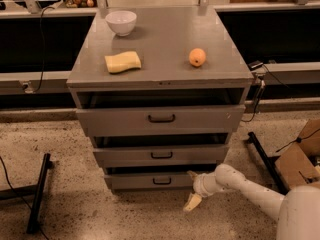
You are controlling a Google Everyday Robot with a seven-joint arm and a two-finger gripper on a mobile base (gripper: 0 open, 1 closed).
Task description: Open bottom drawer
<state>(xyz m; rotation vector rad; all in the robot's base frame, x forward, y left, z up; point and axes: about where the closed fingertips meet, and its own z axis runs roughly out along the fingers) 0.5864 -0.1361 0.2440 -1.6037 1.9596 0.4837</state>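
Standing just left of the fingers, the grey cabinet [160, 49] holds the bottom drawer [132, 181] lowest, its small dark handle [162, 181] left of the gripper [192, 188], whose fingers [192, 202] are spread apart, grasping nothing, by the drawer's right end.

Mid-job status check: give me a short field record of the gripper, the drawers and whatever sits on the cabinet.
gripper: low near the floor, at the right end of the bottom drawer front, fingers spread, holding nothing
bottom drawer: lowest and narrowest of three grey fronts
bottom handle: small dark bar, left of the gripper, not grasped
cabinet top: carries white bowl, yellow sponge, orange
right of cabinet: cardboard box on the floor
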